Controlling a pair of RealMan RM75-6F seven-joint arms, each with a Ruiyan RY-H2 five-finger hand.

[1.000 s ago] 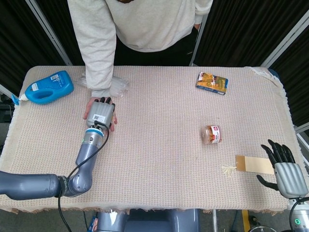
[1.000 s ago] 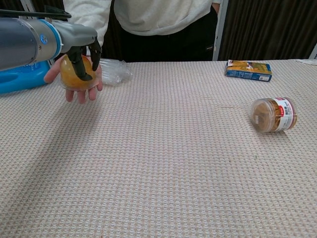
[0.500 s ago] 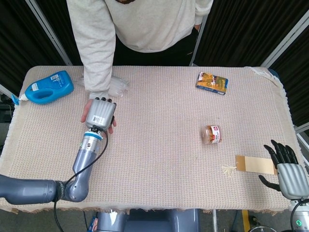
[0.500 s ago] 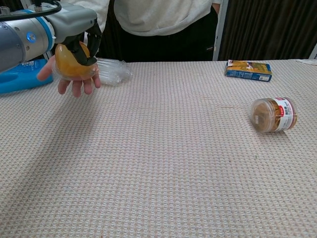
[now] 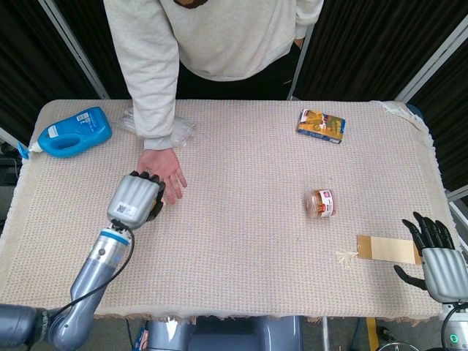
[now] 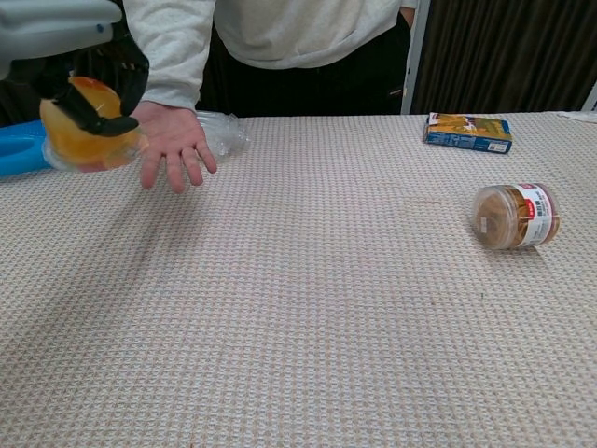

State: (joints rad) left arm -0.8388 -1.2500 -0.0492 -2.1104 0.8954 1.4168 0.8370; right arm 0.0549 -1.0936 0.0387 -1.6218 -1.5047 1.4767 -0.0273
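Left hand [image 6: 89, 89] withdrawn with orange cup [image 6: 86, 126], label unreadable

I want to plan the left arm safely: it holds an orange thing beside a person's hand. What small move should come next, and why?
Probably draw the left hand a little away from the person's hand: it grips the orange thing above the table, and the two nearly touch.

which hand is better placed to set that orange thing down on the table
Left. The left hand already grips the orange thing above the table, beside the person's hand. The right hand holds nothing, fingers apart, at the table's near right corner near the cardboard strip.
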